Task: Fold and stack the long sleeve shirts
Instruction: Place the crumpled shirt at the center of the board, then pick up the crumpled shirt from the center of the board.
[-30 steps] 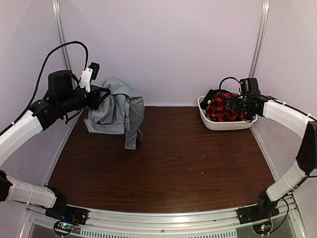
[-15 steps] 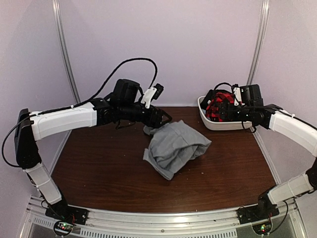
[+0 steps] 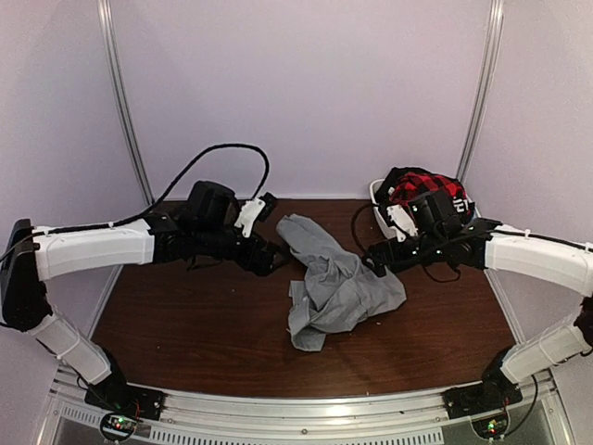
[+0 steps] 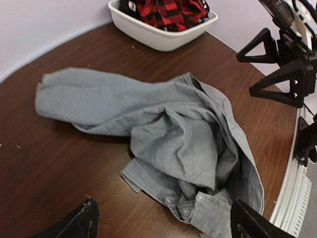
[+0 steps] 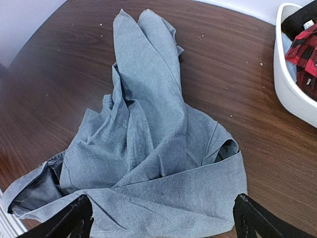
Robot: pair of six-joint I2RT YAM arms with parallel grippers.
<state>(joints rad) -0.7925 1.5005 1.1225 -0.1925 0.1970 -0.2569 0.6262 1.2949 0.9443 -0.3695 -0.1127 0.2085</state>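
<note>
Beside grey shirt (image 3: 338,283): left gripper (image 3: 266,259), right gripper (image 3: 375,260) raised, jaws spread

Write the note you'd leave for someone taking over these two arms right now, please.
Pincers: both open and empty. The left pincer is beside the grey button-up shirt on its left, and the right pincer is close by on its right.
Things: the grey shirt lies in a crumpled heap mid-table. A red-and-black plaid garment sits in the white tub at the far right.
Done: nothing folded or stacked.
Left: flatten and fold the grey shirt, then probably the plaid one, and stack them.
</note>
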